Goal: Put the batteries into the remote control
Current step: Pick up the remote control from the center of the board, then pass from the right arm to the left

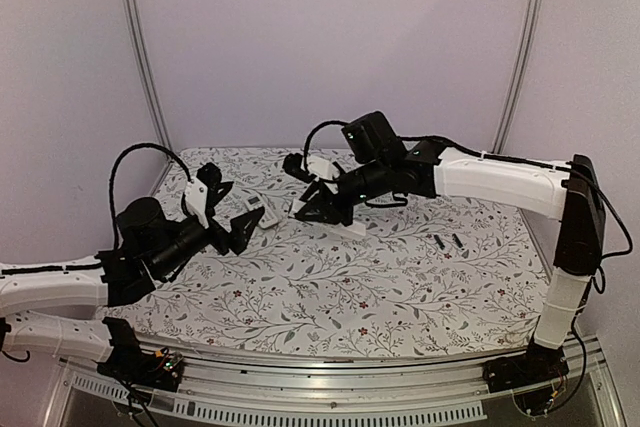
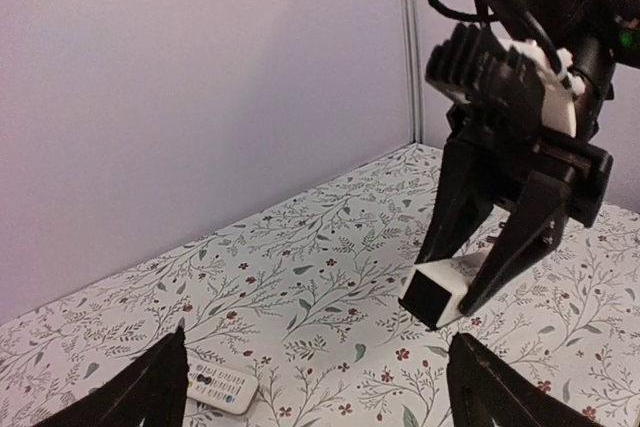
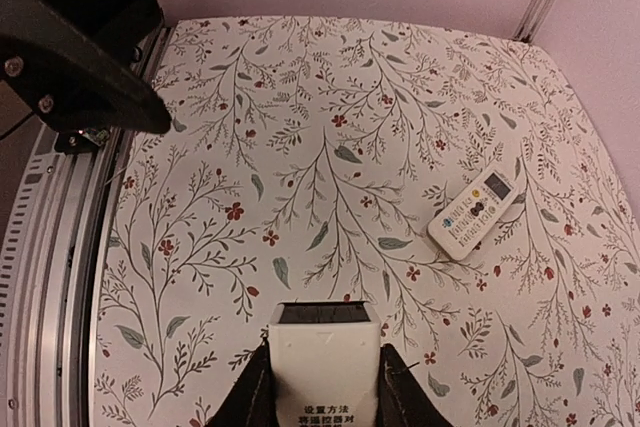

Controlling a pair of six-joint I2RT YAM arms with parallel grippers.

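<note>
My right gripper (image 1: 318,209) is shut on the remote control (image 3: 322,362), a white bar held back side up, printed text showing. Its dark open end (image 2: 432,299) points away from the wrist, well above the table. In the left wrist view the right gripper (image 2: 480,277) pinches the remote's sides. My left gripper (image 2: 318,347) hangs open over the cloth with nothing between its fingers. It faces the held remote from the left. Two batteries (image 1: 440,241) (image 1: 457,240), small dark cylinders, lie on the table to the right, below the right arm.
A smaller white remote (image 1: 262,217) with coloured buttons lies face up by the left gripper's fingers, the same smaller remote (image 3: 478,212) (image 2: 222,390) in both wrist views. A floral cloth (image 1: 330,287) covers the table. Walls close off the back and sides; a metal rail (image 3: 40,247) runs along the near edge.
</note>
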